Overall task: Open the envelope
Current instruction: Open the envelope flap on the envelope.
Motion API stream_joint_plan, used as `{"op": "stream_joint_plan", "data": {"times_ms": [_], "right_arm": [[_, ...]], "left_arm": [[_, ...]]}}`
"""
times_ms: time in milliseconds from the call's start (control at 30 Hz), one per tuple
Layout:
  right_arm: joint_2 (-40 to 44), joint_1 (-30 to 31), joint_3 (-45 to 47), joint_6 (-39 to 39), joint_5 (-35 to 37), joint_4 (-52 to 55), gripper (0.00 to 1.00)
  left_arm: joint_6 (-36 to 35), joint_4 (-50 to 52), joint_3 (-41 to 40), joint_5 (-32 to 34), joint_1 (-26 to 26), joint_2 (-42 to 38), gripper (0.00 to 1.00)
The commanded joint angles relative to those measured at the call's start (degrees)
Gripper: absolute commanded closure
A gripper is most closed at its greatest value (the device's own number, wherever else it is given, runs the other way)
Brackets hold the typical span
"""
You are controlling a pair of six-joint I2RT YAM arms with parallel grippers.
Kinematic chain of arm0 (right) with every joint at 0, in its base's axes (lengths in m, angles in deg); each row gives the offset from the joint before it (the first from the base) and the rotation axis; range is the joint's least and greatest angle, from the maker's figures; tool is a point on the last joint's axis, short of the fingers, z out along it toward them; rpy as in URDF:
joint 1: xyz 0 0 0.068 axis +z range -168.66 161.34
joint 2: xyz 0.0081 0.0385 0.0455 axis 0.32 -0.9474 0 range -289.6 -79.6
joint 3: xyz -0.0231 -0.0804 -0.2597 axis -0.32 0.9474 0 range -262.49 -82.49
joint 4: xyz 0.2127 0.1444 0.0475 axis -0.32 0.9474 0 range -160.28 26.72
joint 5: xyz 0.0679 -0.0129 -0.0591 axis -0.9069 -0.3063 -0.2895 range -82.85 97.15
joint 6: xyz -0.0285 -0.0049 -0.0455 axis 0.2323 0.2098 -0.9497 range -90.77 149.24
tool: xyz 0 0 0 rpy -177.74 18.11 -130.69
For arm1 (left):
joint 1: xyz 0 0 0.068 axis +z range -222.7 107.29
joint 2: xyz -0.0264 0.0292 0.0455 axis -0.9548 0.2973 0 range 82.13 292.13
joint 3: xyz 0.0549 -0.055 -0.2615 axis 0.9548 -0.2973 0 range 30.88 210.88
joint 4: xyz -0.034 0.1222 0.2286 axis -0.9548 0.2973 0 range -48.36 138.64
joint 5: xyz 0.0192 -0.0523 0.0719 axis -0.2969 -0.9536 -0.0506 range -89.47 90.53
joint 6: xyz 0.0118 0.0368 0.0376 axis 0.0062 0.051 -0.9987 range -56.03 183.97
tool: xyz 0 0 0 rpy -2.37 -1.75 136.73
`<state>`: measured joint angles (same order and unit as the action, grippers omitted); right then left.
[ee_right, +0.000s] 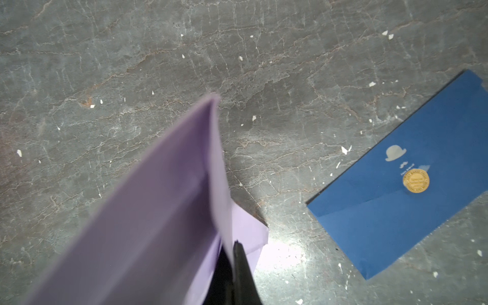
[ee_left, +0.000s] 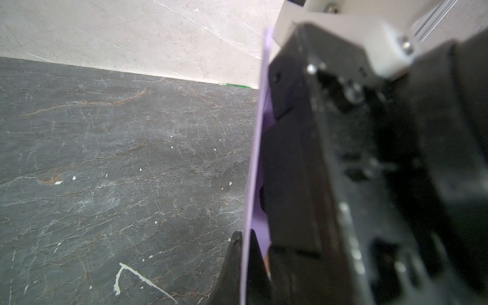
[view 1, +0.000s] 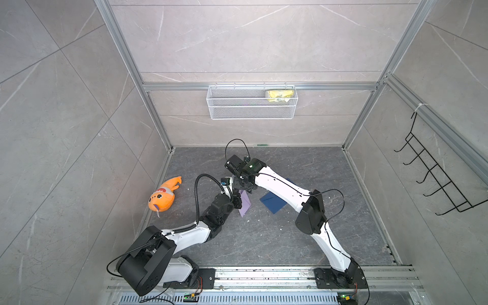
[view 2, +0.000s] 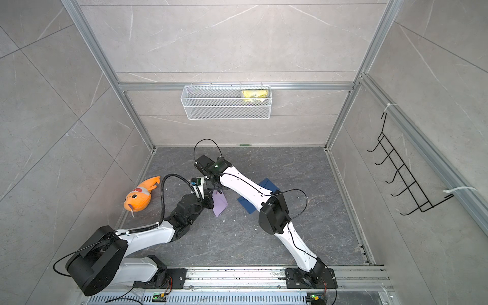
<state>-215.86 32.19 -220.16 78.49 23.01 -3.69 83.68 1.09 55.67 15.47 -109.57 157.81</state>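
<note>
In both top views, the lilac paper envelope (view 1: 245, 204) (view 2: 220, 205) hangs tilted over the dark marbled surface (view 1: 264, 237), pinched between the left tool (view 1: 237, 201) and the right tool (view 1: 247, 189). An orange plush fish (view 1: 163, 196) lies well apart. Left wrist view: the left tool (ee_left: 245, 248) is clenched on the envelope's thin edge. Right wrist view: the right tool (ee_right: 232, 266) is clamped on the lilac paper, while a navy blue envelope with a round gold seal (ee_right: 383, 224) lies flat nearby.
</note>
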Motion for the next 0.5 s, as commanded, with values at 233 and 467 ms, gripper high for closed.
{"op": "stream_joint_plan", "data": {"times_ms": [233, 467], "right_arm": [[3.60, -0.70, 2.09, -3.17, 0.18, -0.49, 1.00], [3.94, -1.26, 1.61, -4.83, -0.39, -0.58, 1.00]], "left_arm": [[-0.64, -3.83, 2.52, 1.06, 0.28, -1.90, 1.00], [-0.67, -2.97, 2.84, 0.29, 0.29, -2.45, 1.00]]}}
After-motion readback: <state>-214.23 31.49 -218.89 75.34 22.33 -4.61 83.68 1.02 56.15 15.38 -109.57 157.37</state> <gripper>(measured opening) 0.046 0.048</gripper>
